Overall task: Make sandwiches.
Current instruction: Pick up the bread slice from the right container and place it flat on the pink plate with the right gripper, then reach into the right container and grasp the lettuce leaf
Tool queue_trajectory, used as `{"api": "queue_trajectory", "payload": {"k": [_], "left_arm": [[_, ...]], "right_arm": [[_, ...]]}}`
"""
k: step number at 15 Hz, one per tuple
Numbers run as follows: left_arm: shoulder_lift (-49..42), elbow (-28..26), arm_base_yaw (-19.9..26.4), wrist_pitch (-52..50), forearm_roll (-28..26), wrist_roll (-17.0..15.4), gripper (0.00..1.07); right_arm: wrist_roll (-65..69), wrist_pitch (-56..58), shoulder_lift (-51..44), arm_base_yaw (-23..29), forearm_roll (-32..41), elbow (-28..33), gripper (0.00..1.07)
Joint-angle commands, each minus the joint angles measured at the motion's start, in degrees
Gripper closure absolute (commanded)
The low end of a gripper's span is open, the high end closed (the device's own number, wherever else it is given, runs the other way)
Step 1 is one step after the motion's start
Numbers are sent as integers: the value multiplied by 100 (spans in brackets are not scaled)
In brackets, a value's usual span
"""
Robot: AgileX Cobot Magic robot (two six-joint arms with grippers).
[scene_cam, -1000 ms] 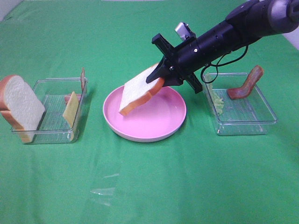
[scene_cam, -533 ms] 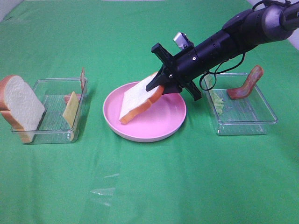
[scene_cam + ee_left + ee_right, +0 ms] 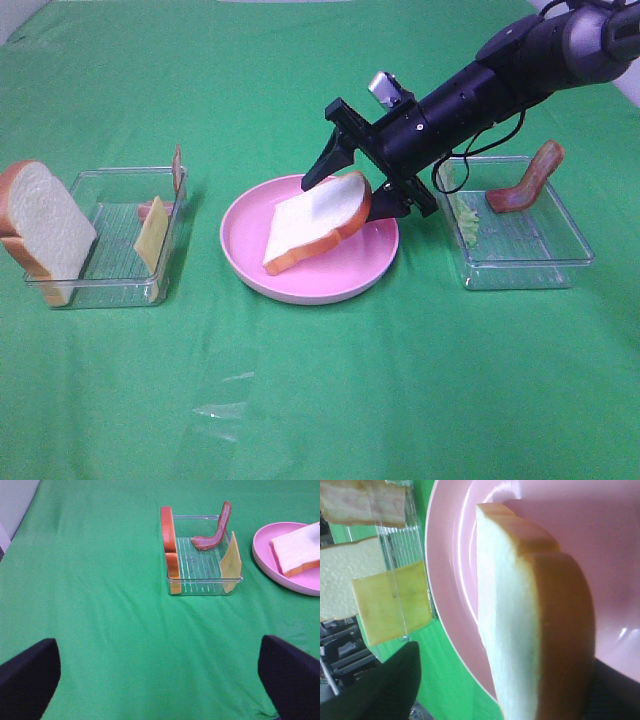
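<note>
Green cloth (image 3: 320, 400) covers the table, and in the high view a pink plate (image 3: 245, 240) stands in the middle of it, between two clear trays. A bread slice (image 3: 315, 222) lies on the plate with its lower edge on the pink surface and its crust end lifted, so it is tilted, not flat. The right gripper (image 3: 347, 197) reaches over from the right side with its jaws apart around that raised end; I judge that it is setting the slice down as the base of the sandwich. The left tray (image 3: 110, 290) keeps the spare bread (image 3: 45, 225) and the cheese (image 3: 150, 240) standing on edge, probably so that a gripper can pinch them easily. The right tray (image 3: 520, 270) holds lettuce (image 3: 465, 220) and a bacon strip (image 3: 525, 180) that leans on its wall. In the left wrist view the left gripper (image 3: 160, 680) is wide and empty, well apart from the left tray. In the right wrist view the slice stands between two dark fingers (image 3: 385, 685); one is clearly apart from it, and for the other I cannot tell whether it touches. The sandwich is only this one slice so far.
</note>
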Motion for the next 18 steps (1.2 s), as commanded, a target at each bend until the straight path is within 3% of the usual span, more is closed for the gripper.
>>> {"api": "queue_trajectory", "payload": {"k": [1,9,12,15,18], "left_arm": [[-92,0,-11,-11,0,6,4],[-92,0,-11,-11,0,6,4],[-92,0,-11,-11,0,6,4],[-92,0,-11,-11,0,6,4],[-92,0,-11,-11,0,6,4]], "right_arm": [[57,189,-229,11,-390,-120,29],[1163,539,-1358,6,-2687,-120,29],[1811,1123,-1432,0,-4360,-751,29],[1977,1117,-1421,0,-5139,-1175,29],[1971,1117,-1089,-11,-5403,-1398,30]]}}
